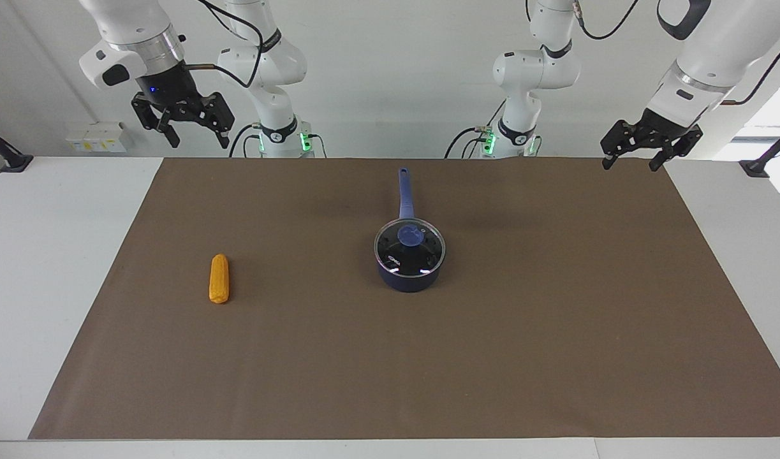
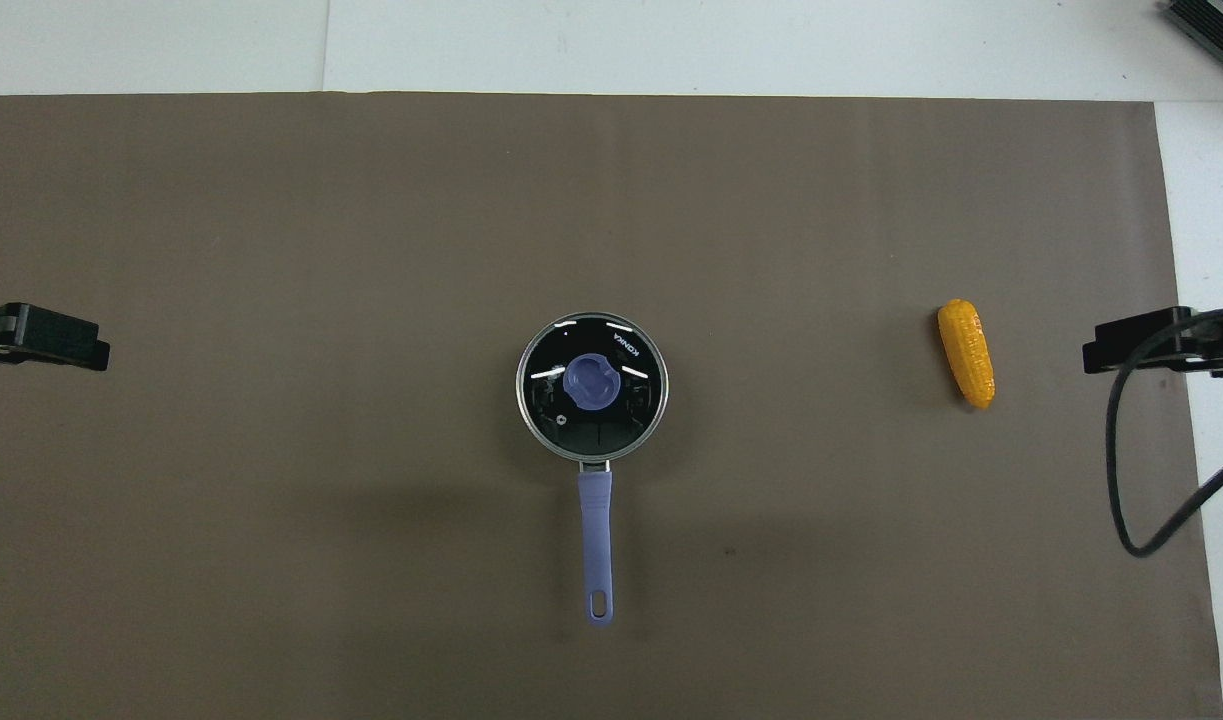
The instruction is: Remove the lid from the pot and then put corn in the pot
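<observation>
The navy-blue pot [image 1: 409,280] stands in the middle of the brown mat, its long blue handle [image 1: 405,191] pointing toward the robots. The glass lid [image 1: 409,252] with its blue knob [image 1: 410,236] sits on the pot. In the overhead view the lid [image 2: 592,388] covers the pot and only the handle [image 2: 596,540] shows. The yellow-orange corn [image 1: 219,278] lies on the mat toward the right arm's end, also in the overhead view [image 2: 966,352]. My right gripper [image 1: 197,139] hangs open and empty, high over the middle of the mat's right edge. My left gripper [image 1: 631,162] hangs open and empty over the middle of the mat's left edge.
The brown mat [image 1: 390,370] covers most of the white table [image 1: 45,255]. Small white boxes [image 1: 96,137] sit at the table edge near the right arm. A black cable [image 2: 1121,480] hangs from the right arm over the mat's edge.
</observation>
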### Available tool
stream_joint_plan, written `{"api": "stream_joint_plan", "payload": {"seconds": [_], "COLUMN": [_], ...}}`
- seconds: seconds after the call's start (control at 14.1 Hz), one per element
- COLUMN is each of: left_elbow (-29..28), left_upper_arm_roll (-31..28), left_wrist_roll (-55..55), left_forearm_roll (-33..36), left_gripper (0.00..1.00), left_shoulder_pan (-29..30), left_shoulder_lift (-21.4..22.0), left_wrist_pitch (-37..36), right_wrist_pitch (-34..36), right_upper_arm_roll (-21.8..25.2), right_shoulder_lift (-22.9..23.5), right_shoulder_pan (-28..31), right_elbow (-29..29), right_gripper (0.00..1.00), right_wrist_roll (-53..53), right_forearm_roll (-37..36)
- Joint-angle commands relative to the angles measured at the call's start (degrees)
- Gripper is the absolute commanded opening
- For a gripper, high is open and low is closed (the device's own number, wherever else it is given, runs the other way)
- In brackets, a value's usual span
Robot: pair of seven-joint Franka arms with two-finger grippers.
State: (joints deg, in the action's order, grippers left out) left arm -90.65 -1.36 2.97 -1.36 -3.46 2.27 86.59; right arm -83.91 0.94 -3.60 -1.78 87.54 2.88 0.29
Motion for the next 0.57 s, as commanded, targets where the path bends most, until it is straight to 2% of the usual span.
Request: {"api": "stream_joint_plan", "payload": {"seconds": [0.0,0.5], "left_elbow": [0.0,-0.1], "left_upper_arm_roll": [0.3,0.3], "left_wrist_roll": [0.3,0.2], "left_forearm_roll": [0.4,0.3], "left_gripper": [1.0,1.0], "left_shoulder_pan": [0.3,0.0], "left_shoulder_lift": [0.6,0.6], "left_wrist_pitch": [-1.0,-0.6], "right_wrist_pitch": [0.2,0.2], "right_upper_arm_roll": [-0.1,-0.1], "right_shoulder_lift": [-1.3,-1.2], "right_shoulder_pan": [0.8,1.2], "right_elbow": [1.5,1.4], "right_gripper": [1.0,1.0], "right_wrist_roll": [-3.7,-3.4], "right_forearm_roll": [-0.8,-0.3]}}
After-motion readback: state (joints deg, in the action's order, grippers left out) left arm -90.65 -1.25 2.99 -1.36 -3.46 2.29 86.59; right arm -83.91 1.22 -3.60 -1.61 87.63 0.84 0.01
